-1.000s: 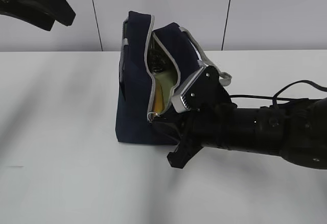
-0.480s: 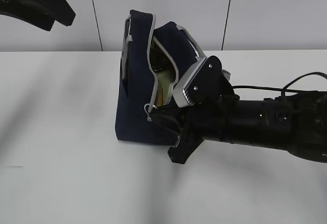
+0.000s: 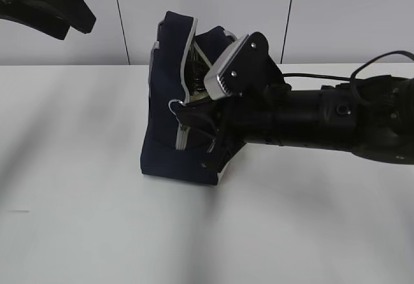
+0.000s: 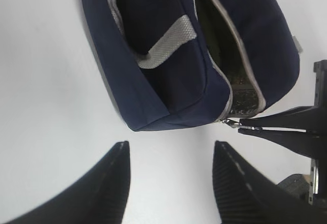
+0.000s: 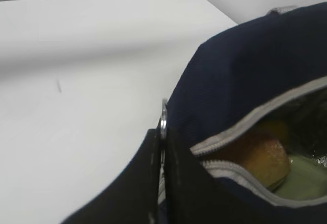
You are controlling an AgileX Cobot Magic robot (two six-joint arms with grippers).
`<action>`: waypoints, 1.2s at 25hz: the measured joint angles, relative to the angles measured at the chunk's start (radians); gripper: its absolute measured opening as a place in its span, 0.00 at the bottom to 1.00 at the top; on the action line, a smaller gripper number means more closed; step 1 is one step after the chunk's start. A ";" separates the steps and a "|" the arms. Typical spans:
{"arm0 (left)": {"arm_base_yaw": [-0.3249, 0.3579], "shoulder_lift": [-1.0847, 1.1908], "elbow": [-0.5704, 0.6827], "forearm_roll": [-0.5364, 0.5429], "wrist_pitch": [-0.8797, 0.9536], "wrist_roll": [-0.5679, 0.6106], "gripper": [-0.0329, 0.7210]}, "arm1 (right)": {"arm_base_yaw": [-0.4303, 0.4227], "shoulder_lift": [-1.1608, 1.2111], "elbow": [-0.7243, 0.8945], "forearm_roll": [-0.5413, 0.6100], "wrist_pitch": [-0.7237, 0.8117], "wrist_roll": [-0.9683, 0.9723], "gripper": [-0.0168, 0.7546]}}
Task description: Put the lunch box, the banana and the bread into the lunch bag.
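The navy lunch bag [image 3: 165,142] stands on the white table and also shows in the left wrist view [image 4: 168,55]. Its grey zipper is partly open. My right gripper [image 3: 181,111] is shut on the zipper's ring pull [image 5: 163,116] at the bag's front edge. Through the gap I see the golden-brown bread [image 5: 261,158], a bit of yellow banana [image 5: 277,128] behind it, and a pale green surface [image 5: 302,179] that may be the lunch box lid. My left gripper [image 4: 171,170] is open and empty, raised above the table to the left of the bag.
The white table [image 3: 77,187] spreads to the left and front of the bag. A white panelled wall [image 3: 213,6] stands behind. The right arm [image 3: 323,125] lies low across the table's right side. The left arm [image 3: 45,2] hangs at the top left.
My right gripper has moved up and to the left with the ring pull, drawing the zipper along the opening. The bag has leaned and shifted slightly left. The left arm has not moved.
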 joint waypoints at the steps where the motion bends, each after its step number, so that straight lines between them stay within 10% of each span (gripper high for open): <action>1: 0.000 0.000 0.000 0.000 0.000 0.004 0.54 | 0.000 0.000 -0.018 -0.021 0.014 0.031 0.03; 16: 0.000 0.000 0.000 -0.015 -0.003 0.047 0.54 | -0.020 0.000 -0.131 -0.302 0.028 0.369 0.03; 30: 0.000 0.035 0.001 -0.034 -0.056 0.085 0.54 | -0.020 0.022 -0.139 -0.284 0.114 0.547 0.03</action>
